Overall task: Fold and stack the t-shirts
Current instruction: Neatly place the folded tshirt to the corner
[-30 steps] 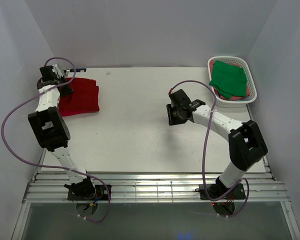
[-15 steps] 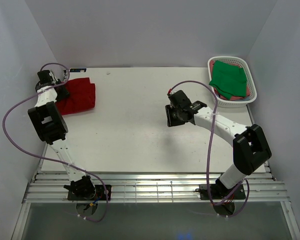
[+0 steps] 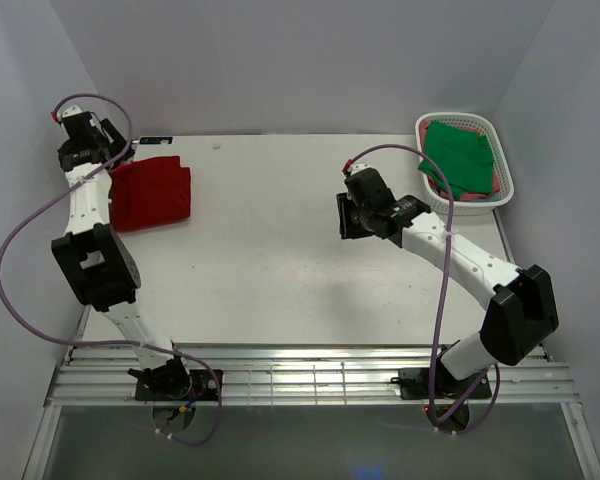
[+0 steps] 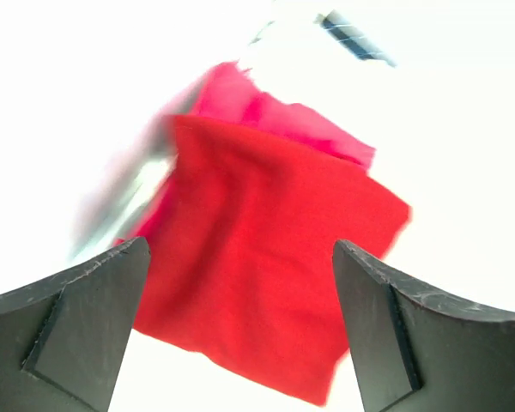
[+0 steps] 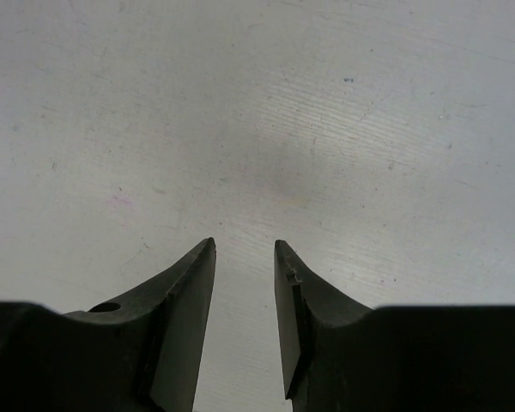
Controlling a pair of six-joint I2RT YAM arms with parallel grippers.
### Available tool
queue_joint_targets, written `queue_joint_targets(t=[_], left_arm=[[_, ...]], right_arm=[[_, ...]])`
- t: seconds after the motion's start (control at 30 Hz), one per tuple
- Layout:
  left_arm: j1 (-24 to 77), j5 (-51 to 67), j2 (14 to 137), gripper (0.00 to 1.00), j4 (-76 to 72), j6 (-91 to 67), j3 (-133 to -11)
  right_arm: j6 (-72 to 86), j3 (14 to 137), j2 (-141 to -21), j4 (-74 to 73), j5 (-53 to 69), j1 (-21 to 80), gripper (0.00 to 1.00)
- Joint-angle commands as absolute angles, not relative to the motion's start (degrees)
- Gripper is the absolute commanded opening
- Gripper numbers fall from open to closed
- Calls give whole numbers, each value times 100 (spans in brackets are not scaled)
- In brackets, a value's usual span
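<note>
The left gripper [image 4: 240, 249] hung wide open and empty above the folded dark red cloth t-shirt [image 3: 152, 193], while the right gripper [image 5: 245, 245], narrowly parted, held nothing over the white table [image 3: 270, 270].

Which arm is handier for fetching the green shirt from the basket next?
Probably the right. The right gripper hangs empty over bare table, nearer the white basket holding the green shirt. The left gripper is across the table, above the folded red shirt.

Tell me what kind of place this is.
Probably a lab robot cell, not a home: plain white walls box in a white table, with a folded red t-shirt and a white basket holding a green t-shirt as props.
</note>
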State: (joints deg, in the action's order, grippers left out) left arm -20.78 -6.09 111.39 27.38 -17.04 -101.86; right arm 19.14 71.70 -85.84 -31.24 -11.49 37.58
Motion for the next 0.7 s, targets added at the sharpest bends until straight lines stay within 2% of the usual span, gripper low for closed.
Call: queue_joint_targets(t=[0.0,0.13,0.27,0.4,0.67], left_arm=[[-1346,-607,9767,98,2584,-1679,-9635],[-433,-492,8747,96,2487,-1872,-8152],[166,-615,7815,95,2540,-1977,-7175],[255,-764,7129,94,2943,-2013,-6777],[325,-334,6040,90,3208,-2074,-6346]], right_arm=[[1951,7435,-8359,-3182,-1519,3779,40],[2013,7620,-8332,-3375,-1679,3779,36],[2004,7629,-8078,-3384,-1732,3788,34],[1995,7594,-7849,-3401,-1801,3779,34],[2144,7365,-7409,-3419,-1811,3788,31]])
